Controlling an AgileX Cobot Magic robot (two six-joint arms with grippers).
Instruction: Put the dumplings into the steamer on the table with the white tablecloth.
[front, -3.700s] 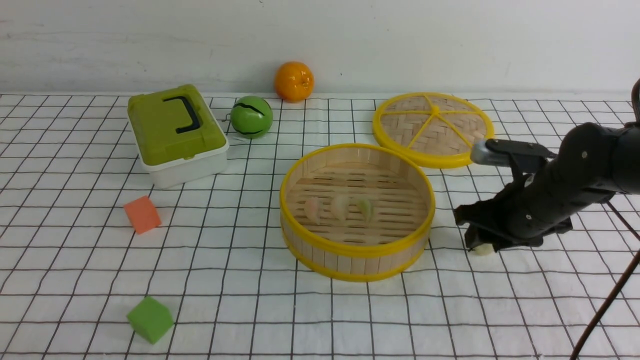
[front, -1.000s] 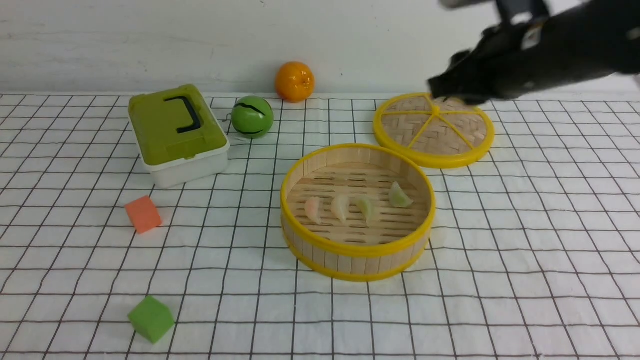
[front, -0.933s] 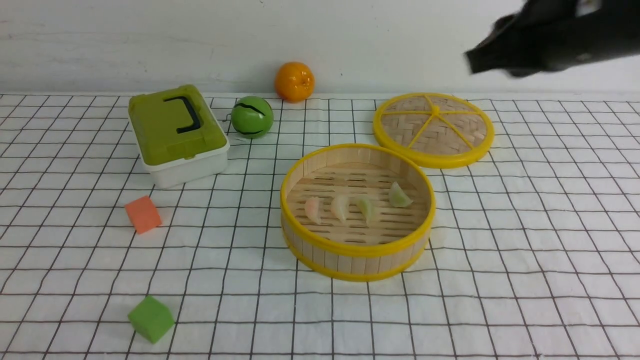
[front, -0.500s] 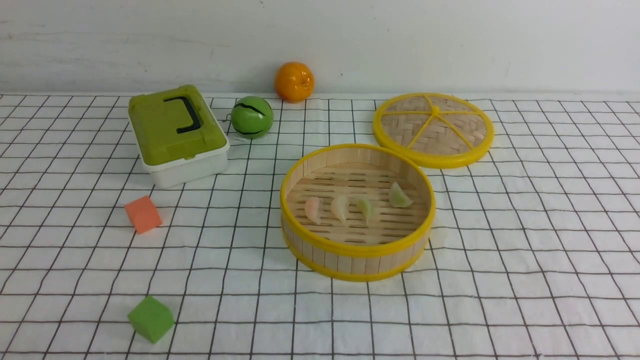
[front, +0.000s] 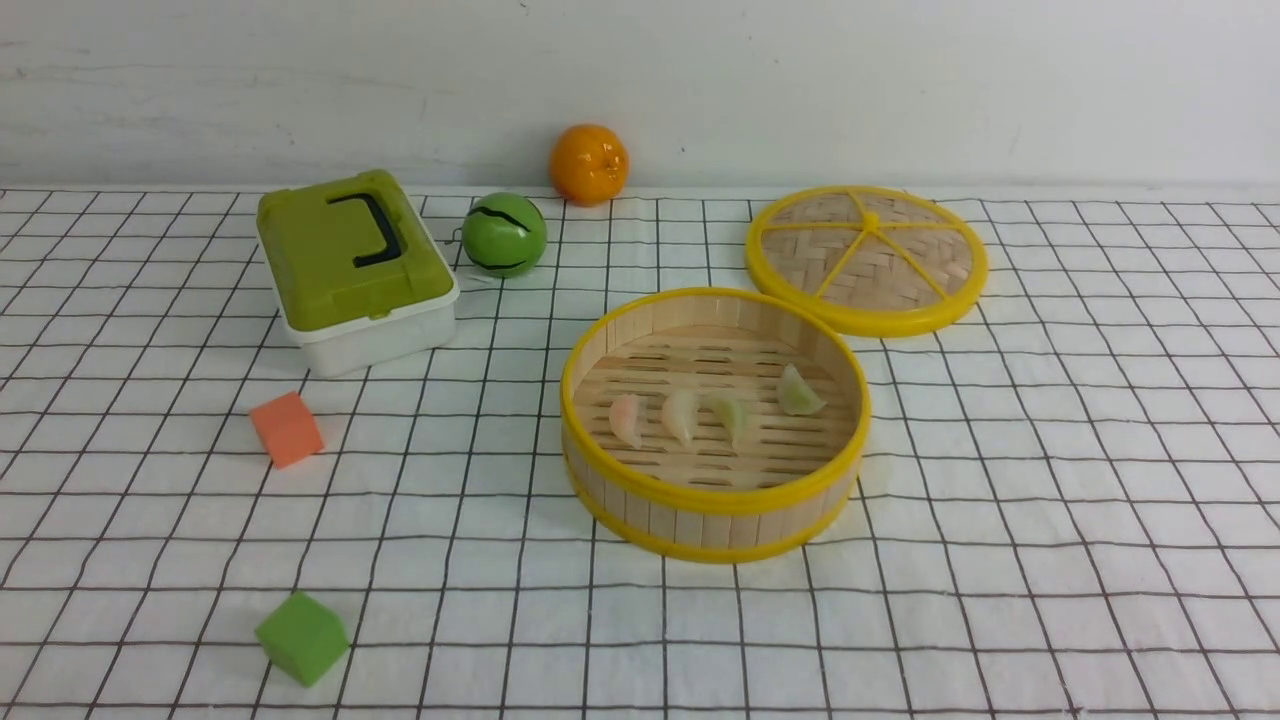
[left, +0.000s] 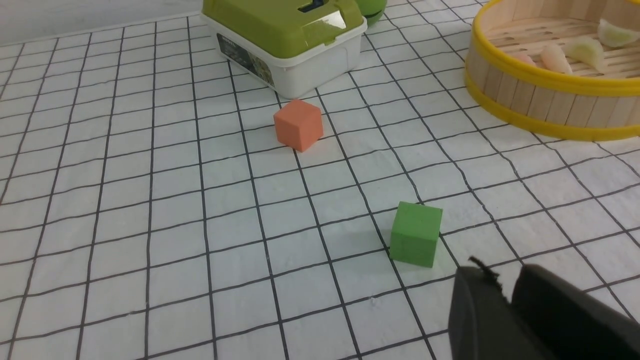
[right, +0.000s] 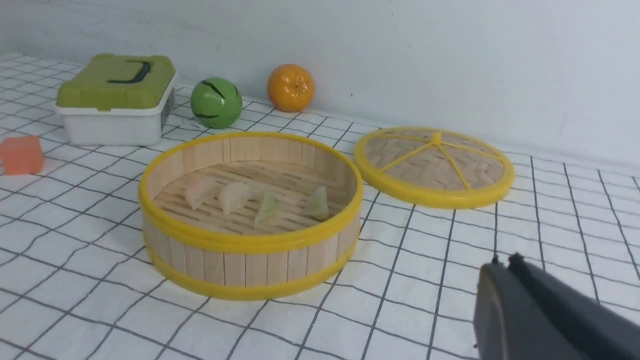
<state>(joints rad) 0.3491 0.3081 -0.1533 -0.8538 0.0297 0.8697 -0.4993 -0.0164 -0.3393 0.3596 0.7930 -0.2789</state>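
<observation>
Covering the worktop (front: 1100, 620), a gridded white cloth (front: 150, 520) carries every item. Steamer (front: 715, 520): upright, centre-right, mouth open for loading, since its lid (front: 866, 255) lies flat just beyond it. Left tool (left: 505, 285): low over the near cloth by a green cube (left: 416, 233), jaws slightly open, holding nothing. Right tool (right: 505, 261): on the steamer's near side, well apart, jaws seemingly closed and empty; both stand clear, probably because loading is done. Dumplings (front: 682, 414): four on the slatted floor, three in a row, one apart.
</observation>
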